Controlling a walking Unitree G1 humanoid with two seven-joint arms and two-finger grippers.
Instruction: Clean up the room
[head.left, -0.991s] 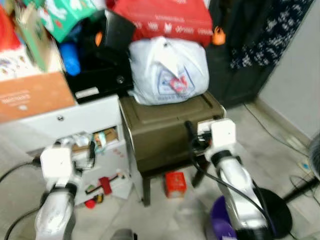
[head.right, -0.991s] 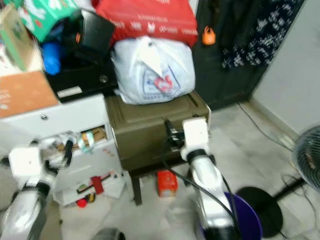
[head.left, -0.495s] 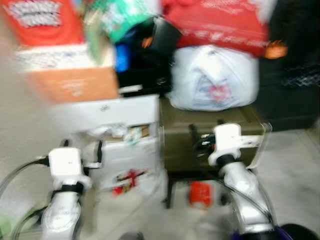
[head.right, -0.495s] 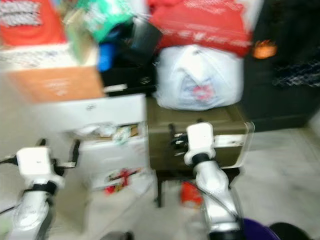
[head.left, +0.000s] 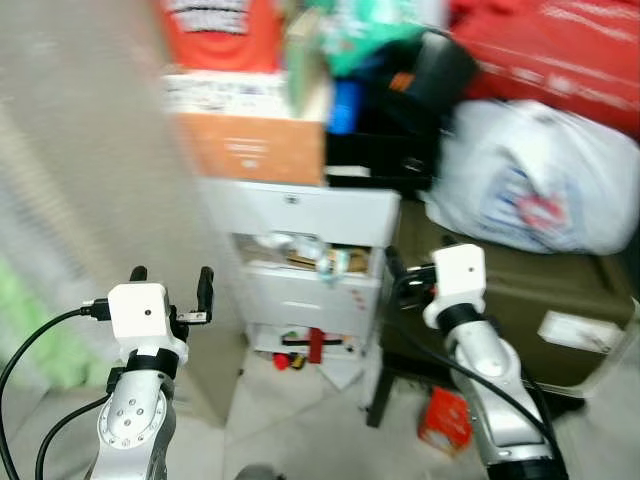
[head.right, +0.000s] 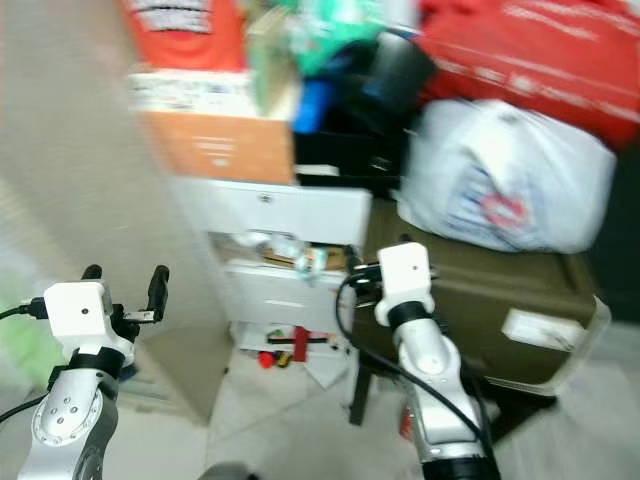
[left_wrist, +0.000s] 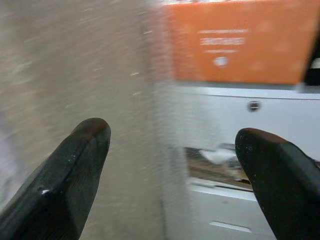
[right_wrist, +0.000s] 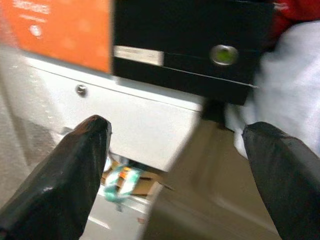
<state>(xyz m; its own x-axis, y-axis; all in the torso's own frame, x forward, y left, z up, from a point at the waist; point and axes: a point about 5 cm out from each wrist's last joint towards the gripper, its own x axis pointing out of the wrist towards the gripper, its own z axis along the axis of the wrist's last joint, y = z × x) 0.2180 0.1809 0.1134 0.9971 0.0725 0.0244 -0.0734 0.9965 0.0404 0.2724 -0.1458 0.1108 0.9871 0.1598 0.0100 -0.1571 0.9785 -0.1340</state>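
Both arms are raised in front of the robot and carry nothing: the left gripper (head.left: 168, 282) has its two black fingers spread wide, and the right gripper (right_wrist: 175, 170) is likewise spread wide with only empty air between the tips. The clutter most within reach is the small red item (head.left: 314, 345) lying with other scraps on the floor at the foot of the white drawer cabinet (head.left: 318, 262), and a red square packet (head.left: 445, 418) on the pale floor under the olive-brown box-shaped trunk (head.left: 520, 300). From the left gripper the small red item lies at about four o'clock in the head view, lower and well apart; from the right gripper it lies at about eight o'clock, also lower. The red packet sits at roughly six o'clock beneath the right gripper, so the right arm looks the nearer one for it, while the scraps at the cabinet foot fall about midway between the two arms. The small red item seems to stand with its long axis roughly upright in the picture, though motion blur makes this uncertain. Above, an orange cardboard box (left_wrist: 235, 42) rests on the cabinet top, and a white plastic bag (head.left: 535, 185) sits on the trunk.
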